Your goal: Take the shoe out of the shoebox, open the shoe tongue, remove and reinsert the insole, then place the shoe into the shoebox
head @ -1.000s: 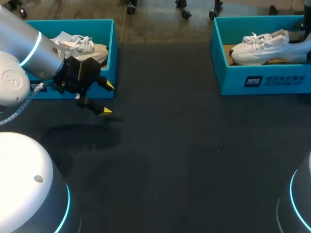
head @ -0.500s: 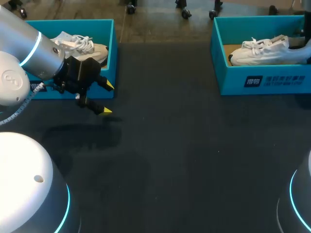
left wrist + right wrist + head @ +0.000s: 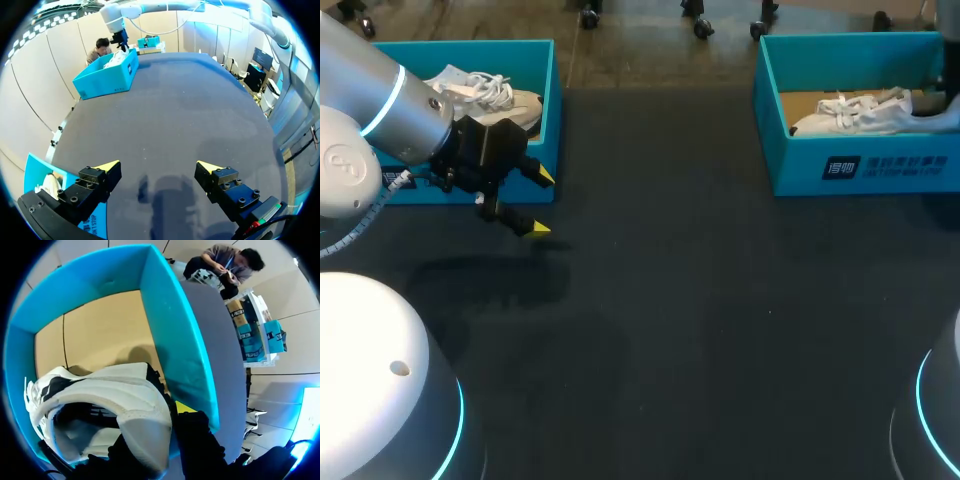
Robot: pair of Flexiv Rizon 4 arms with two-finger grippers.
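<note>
Right gripper [image 3: 160, 435] grips the heel of the shoe [image 3: 100, 390], which lies inside the box [image 3: 170, 330]. Left gripper [image 3: 157, 172] stands wide, far from the box. The shoe seems light and soft; the stiffer heel is the safest hold.

print: black logo block and lettering [image 3: 887, 166] on the front wall of the right-hand shoebox [image 3: 800, 175] | legible?: nope, way too small to make out | other shoebox [image 3: 545, 100], well left of that one: scrap of black print [image 3: 93, 226] on its wall, mostly hidden, can't read it either
</note>
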